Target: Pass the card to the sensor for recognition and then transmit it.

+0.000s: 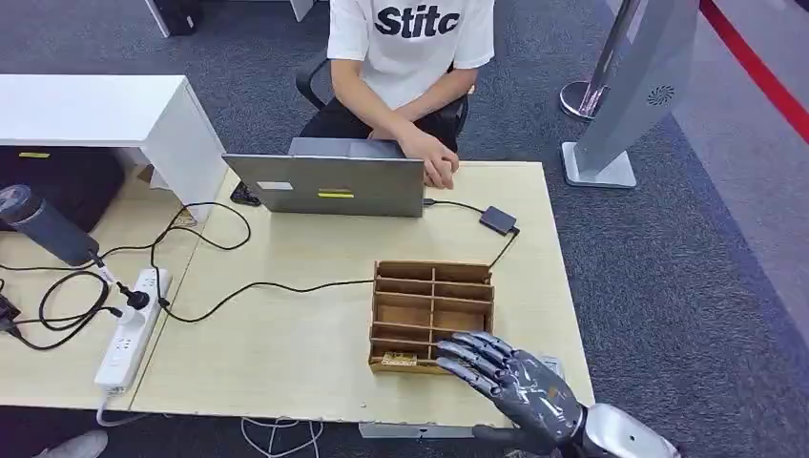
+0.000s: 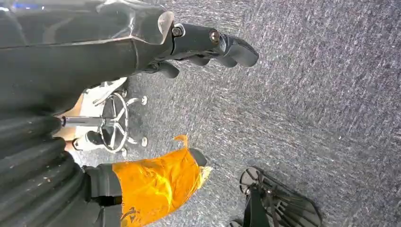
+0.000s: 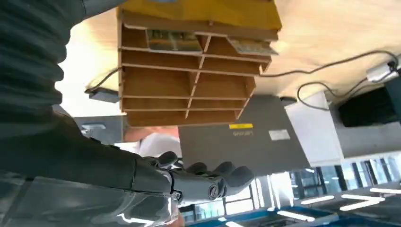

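Observation:
A wooden organizer point(image 1: 432, 315) with several compartments stands near the table's front edge. A card point(image 1: 399, 359) lies in its nearest left compartment. In the right wrist view, two cards point(image 3: 172, 40) point(image 3: 250, 46) lie in that nearest row. My right hand point(image 1: 510, 382) hovers over the organizer's near right corner with fingers stretched out and apart, holding nothing; its fingers point(image 3: 222, 172) also appear in the right wrist view. The small dark power adapter point(image 1: 498, 219) sits behind the organizer, cabled to the laptop. My left hand point(image 2: 198, 42) hangs over grey carpet, holding nothing.
A grey laptop point(image 1: 329, 183) stands at the table's far side, and a person point(image 1: 410, 57) sits behind it with a hand by its right edge. A black cable point(image 1: 267, 286) crosses to a white power strip point(image 1: 129, 329) at the left. A grey kiosk stand point(image 1: 625, 95) is on the floor to the right.

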Tool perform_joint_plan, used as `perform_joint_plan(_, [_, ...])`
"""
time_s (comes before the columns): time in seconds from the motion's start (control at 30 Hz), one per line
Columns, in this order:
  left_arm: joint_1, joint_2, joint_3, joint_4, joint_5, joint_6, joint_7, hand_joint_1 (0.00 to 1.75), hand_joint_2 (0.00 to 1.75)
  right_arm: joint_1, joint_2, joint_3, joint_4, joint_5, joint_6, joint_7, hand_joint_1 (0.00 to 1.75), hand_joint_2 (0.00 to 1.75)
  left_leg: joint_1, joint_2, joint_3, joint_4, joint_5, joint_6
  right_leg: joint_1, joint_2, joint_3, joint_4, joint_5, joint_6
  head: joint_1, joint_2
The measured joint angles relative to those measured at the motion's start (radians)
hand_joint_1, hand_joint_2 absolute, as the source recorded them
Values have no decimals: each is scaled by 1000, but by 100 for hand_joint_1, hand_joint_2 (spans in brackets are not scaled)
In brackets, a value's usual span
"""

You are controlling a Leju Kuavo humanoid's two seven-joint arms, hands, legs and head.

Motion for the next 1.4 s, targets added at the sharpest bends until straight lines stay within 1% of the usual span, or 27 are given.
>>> perform_joint_plan(0.07, [0,0,0,0,-6,-2,0,0,175,-18,13,31,25,16,-8,18,0,175,0,0,0,0,0,0,0,0,0,0,0,0,0,0])
perform_joint_plan(0.17, [-3,0,0,0,-11,-3,0,0,175,-47,33,78,63,21,-22,29,0,175,0,0,0,0,0,0,0,0,0,0,0,0,0,0])
perform_joint_plan(0.3, [-4,0,0,0,-14,-5,0,0,175,-72,59,118,101,35,-37,43,0,175,0,0,0,0,0,0,0,0,0,0,0,0,0,0])
perform_joint_plan(0.47, [-6,0,0,0,-16,-5,0,0,175,-87,83,149,139,79,-79,95,0,175,0,0,0,0,0,0,0,0,0,0,0,0,0,0])
perform_joint_plan(0.57, [-7,0,0,0,-16,-5,0,0,175,-90,92,154,153,114,-105,134,0,175,0,0,0,0,0,0,0,0,0,0,0,0,0,0])
perform_joint_plan(0.7, [-7,0,0,0,-16,-2,0,0,175,-92,103,156,175,205,-137,221,0,175,0,0,0,0,0,0,0,0,0,0,0,0,0,0])
perform_joint_plan(0.77, [-7,0,0,0,-16,-1,0,0,175,-92,112,156,184,240,-146,252,0,175,0,0,0,0,0,0,0,0,0,0,0,0,0,0])
perform_joint_plan(0.9, [-7,0,0,0,-16,-1,0,0,175,-91,124,156,196,254,-151,266,0,175,0,0,0,0,0,0,0,0,0,0,0,0,0,0])
perform_joint_plan(1.03, [-7,0,0,0,-16,-1,0,0,175,-91,134,156,205,254,-151,261,0,175,0,0,0,0,0,0,0,0,0,0,0,0,0,0])
perform_joint_plan(1.13, [-7,0,0,0,-20,-2,0,0,175,-92,146,159,216,287,-147,264,0,175,0,0,0,0,0,0,0,0,0,0,0,0,0,0])
perform_joint_plan(1.27, [-8,0,0,0,-23,-1,0,0,175,-93,161,170,243,328,-151,309,0,175,0,0,0,0,0,0,0,0,0,0,0,0,0,0])
perform_joint_plan(1.33, [-8,0,0,0,-21,1,0,0,175,-84,175,170,252,330,-154,342,0,175,0,0,0,0,0,0,0,0,0,0,0,0,0,0])
perform_joint_plan(1.4, [-8,-1,0,0,-16,4,0,0,175,-74,195,164,256,319,-150,358,0,175,0,0,0,0,0,0,0,0,0,0,0,0,0,0])
